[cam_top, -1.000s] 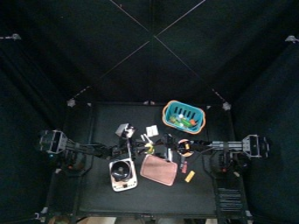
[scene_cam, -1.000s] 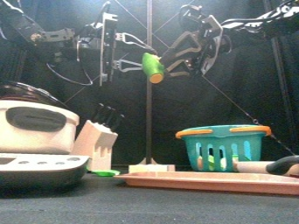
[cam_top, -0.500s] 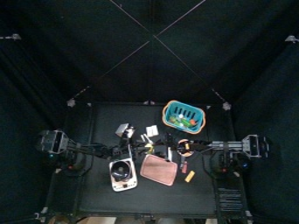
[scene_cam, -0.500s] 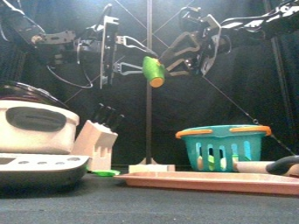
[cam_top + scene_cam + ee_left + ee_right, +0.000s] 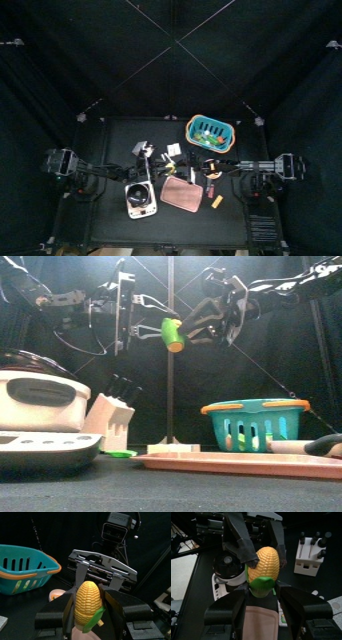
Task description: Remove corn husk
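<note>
The left tool is clenched on the corn, held high above the bench; the right tool is set around its green end (grip unclear). Husk pulling is judged next.

The top view looks straight down from high up, so the bench sits small at the middle. The front view looks level across from the bench's front edge, with the rice cooker and teal basket near and large. Each wrist view looks along its own tool at the corn from close up, from opposite ends; the basket shows in the top, front and left wrist views
</note>
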Motion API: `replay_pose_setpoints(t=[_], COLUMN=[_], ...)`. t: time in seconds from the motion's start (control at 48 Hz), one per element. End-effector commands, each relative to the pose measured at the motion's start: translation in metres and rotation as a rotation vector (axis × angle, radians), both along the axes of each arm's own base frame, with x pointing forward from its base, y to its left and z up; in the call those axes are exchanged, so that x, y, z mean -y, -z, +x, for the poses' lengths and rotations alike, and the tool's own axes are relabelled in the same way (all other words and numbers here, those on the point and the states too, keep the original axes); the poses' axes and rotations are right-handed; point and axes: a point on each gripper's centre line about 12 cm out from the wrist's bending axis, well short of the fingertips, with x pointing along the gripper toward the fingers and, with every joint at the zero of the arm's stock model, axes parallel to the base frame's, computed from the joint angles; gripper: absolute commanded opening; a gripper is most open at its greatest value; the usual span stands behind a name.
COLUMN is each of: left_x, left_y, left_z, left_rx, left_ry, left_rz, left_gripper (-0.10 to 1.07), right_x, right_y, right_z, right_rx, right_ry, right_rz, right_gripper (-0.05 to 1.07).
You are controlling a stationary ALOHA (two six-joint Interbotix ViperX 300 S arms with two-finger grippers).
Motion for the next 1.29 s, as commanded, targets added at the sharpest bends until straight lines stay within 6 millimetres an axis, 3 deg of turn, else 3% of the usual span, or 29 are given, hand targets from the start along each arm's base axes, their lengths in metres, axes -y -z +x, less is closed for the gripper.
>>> replay_pose_setpoints(t=[0.0, 0.146, 0.854, 1.271], left_x=[0.000, 0.000, -0.001, -0.001], left_y=[-0.007, -0.007, -0.003, -0.002], left_z=[0.002, 0.001, -0.001, -0.001], left_rx=[0.028, 0.027, 0.018, 0.013], left_ry=[-0.002, -0.002, -0.003, -0.003], left_rz=[0.007, 0.007, 0.005, 0.005], left_gripper=[0.41, 0.41, 0.41, 0.41], right_x=[0.002, 0.002, 0.022, 0.034], right_y=[-0.015, -0.015, -0.017, -0.021], right_z=[0.003, 0.003, -0.009, -0.021], right_rx=[0.043, 0.043, 0.059, 0.086], right_ry=[0.002, 0.004, 0.105, 0.176], right_rz=[-0.001, -0.001, 0.084, 0.147], right_gripper=[0.78, 0.72, 0.06, 0.04])
